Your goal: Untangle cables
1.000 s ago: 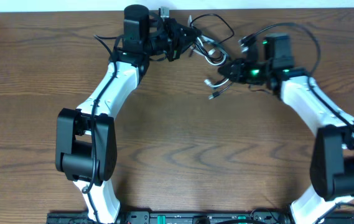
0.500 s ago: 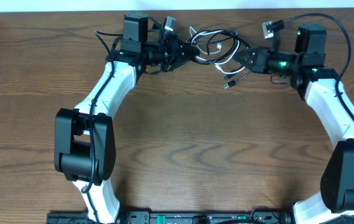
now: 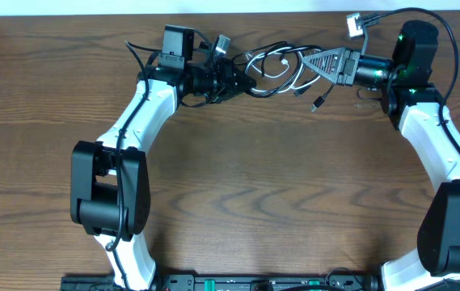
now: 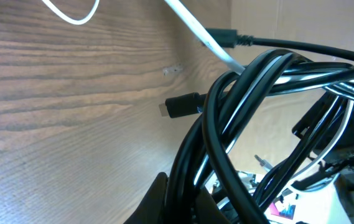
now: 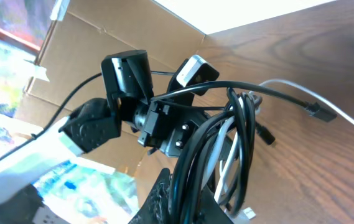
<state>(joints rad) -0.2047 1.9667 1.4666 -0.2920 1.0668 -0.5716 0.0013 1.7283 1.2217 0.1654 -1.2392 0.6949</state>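
Note:
The cables (image 3: pixel 276 69), a black cord and a white cord looped together, hang stretched between my two grippers near the table's far edge. My left gripper (image 3: pixel 246 83) is shut on the bundle's left end; the left wrist view shows black loops (image 4: pixel 239 118) running between its fingers (image 4: pixel 192 202). My right gripper (image 3: pixel 314 63) is shut on the right end; the right wrist view shows black and white strands (image 5: pixel 217 149) clamped between its fingers (image 5: pixel 186 202). A black plug end (image 3: pixel 317 103) dangles below the right gripper.
The wooden table (image 3: pixel 238 178) stretches toward the front. A white wall edge (image 3: pixel 294 6) runs along the far side. Thick black arm wires (image 3: pixel 424 20) arch over the right wrist. A cardboard box (image 5: pixel 89 43) stands behind the left arm.
My right gripper has pulled up and to the right, my left gripper has moved down, and the cable bundle has stretched out between them, lifted off the table.

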